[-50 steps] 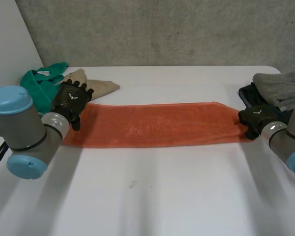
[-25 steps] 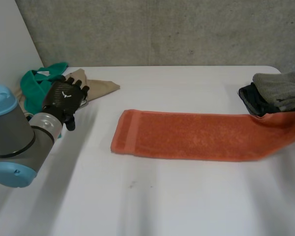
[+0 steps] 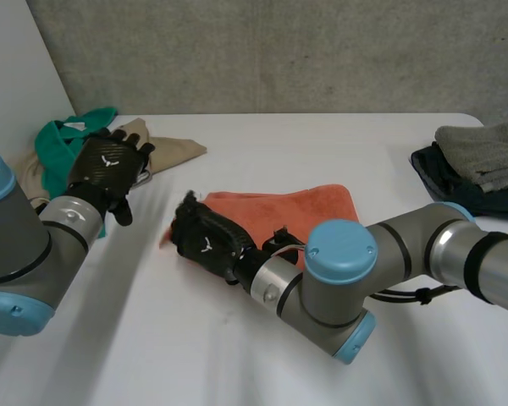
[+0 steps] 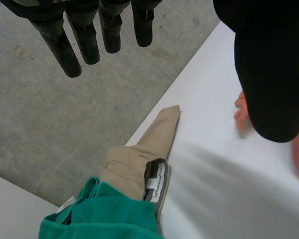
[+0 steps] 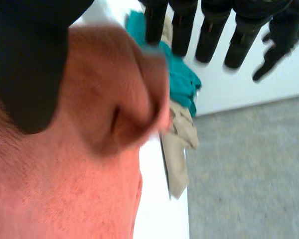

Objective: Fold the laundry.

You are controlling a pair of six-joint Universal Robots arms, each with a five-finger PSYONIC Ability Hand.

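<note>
Left robot hand (image 3: 110, 172): fingers (image 4: 70, 45) straight and spread, holding nothing, raised above the bench (image 3: 322, 139) beside the green cloth (image 3: 63, 139) and the beige garment (image 3: 165, 150).
Right robot hand (image 3: 205, 241): low over mid-bench, thumb pinching one end of the orange towel (image 3: 292, 211).
Orange towel: gripped end bunched in that palm, the rest lying mid-bench.
Far right corner: grey towel (image 3: 483, 145) on dark clothing (image 3: 440, 173).

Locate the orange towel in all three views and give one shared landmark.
Head view: orange towel mid-table, right hand on its end toward the green cloth.
Left wrist view: orange towel slivers beside the left hand thumb.
Right wrist view: orange towel bunched under the palm.
Shared landmark: green cloth.
</note>
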